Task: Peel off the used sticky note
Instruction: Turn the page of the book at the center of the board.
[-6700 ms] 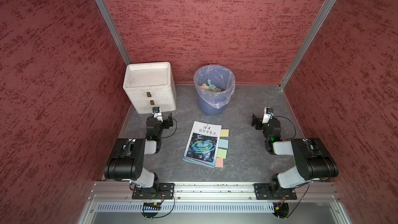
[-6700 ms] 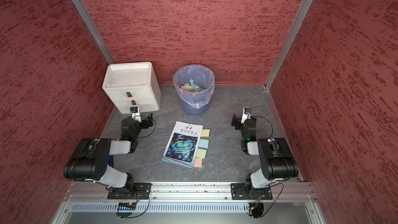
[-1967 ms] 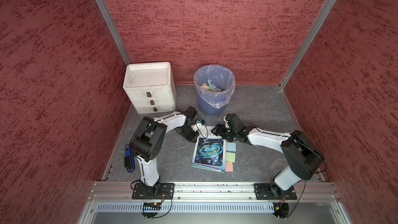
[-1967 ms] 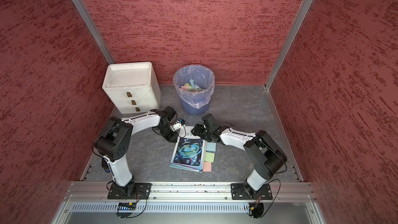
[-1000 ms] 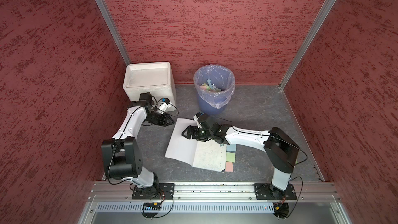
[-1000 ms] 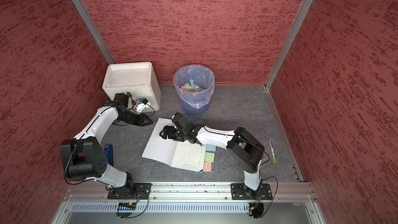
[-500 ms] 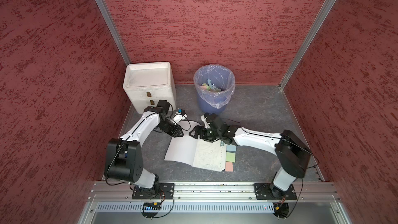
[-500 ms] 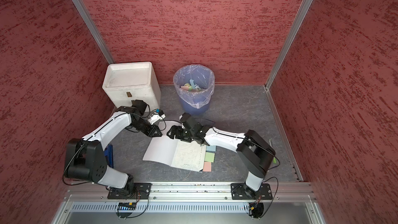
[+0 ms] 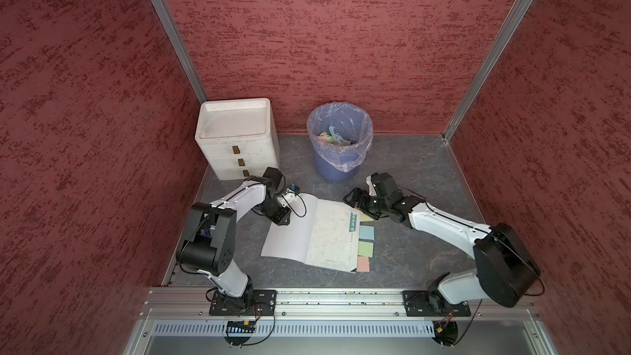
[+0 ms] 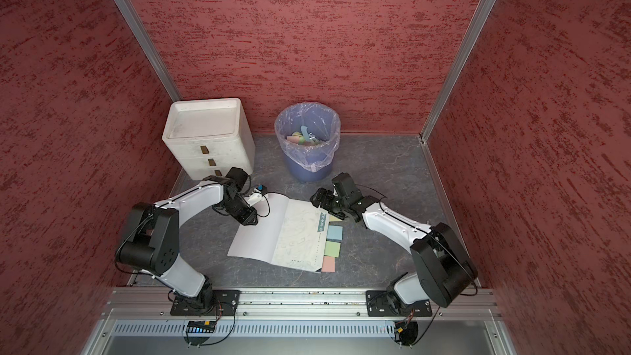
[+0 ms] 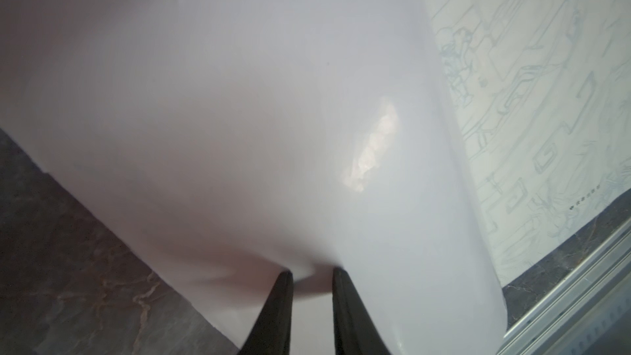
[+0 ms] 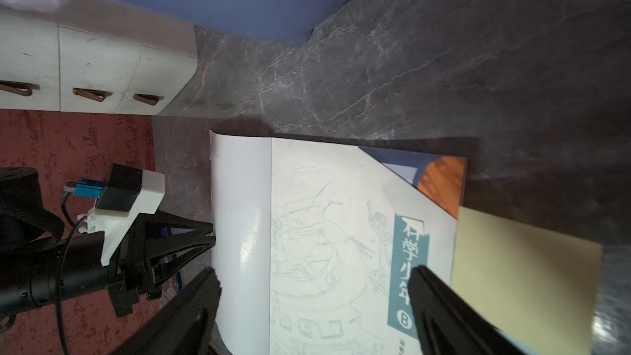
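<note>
The book [image 9: 327, 233] lies open on the grey floor, its white cover [image 11: 239, 114] folded out to the left. Sticky notes stick out along its right edge: yellow [image 12: 522, 278], blue [image 9: 366, 232], green [image 9: 366, 249], pink [image 9: 363, 263]. I cannot tell which one is used. My left gripper [image 9: 283, 221] has its tips on the cover near its outer edge; its fingers [image 11: 280, 302] stand a narrow gap apart with nothing between them. My right gripper [image 12: 314, 276] hangs wide open over the book's far right corner, next to the yellow note, holding nothing.
A blue bin [image 9: 339, 165] lined with a plastic bag, with paper scraps inside, stands just beyond the book. A white three-drawer box [image 9: 235, 145] sits at the back left, close behind my left arm. Red walls enclose three sides; a metal rail [image 9: 341, 298] runs along the front.
The cover, shut two seconds ago, lies folded open. My left gripper has come from the drawers down onto the cover. My right gripper has moved right, to the yellow note.
</note>
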Tool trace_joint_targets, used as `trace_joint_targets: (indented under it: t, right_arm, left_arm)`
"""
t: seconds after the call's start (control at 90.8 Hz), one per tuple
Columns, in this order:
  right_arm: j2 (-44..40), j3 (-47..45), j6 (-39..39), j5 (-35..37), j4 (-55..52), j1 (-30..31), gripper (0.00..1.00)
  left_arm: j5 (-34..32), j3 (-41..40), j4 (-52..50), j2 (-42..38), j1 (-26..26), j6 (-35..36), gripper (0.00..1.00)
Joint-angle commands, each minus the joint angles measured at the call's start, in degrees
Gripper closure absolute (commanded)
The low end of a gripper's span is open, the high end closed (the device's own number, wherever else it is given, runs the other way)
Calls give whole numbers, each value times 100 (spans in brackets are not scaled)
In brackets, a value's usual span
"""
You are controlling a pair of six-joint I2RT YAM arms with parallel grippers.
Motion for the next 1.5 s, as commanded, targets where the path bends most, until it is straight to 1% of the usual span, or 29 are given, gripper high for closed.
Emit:
trace_joint_targets:
  t: [0.0,0.209,0.419,0.639,0.881,1.113,1.234,1.366,1.421,1.488]
  right_arm:
    - [266,-110,-153,-119,87,-94,9]
    - [640,-257,-84,-158,405,-155,10]
    - [763,-314,-79,-217,573,-157,10]
    - [802,-418,168,-586,1091,-131,12]
    - [515,-286,127,-544,950,80,13]
    - [650,-163,248,-627,1056,313,14]
    - [802,95,254,-691,1053,596,15]
    - [981,429,265,-771,1044,1002,16]
    - [1009,571,251,-780,1025,1163,16]
    - [1069,725,261,-773,1032,1336,16]
  left_arm:
    - [-201,-60,222,127,-66,31,77]
    - [-211,-53,260,159,-118,23,77]
    - [-230,-77,297,135,-148,27,77]
    - [-235,-77,382,158,-158,16,78]
    - [-263,-113,484,218,-174,65,79]
    - [-207,-132,520,223,-171,61,80]
    - [91,-49,382,177,-3,55,81]
    - [792,160,103,56,589,92,81]
    - [846,225,37,28,788,145,81]
    - [766,262,-6,2,1012,269,81]
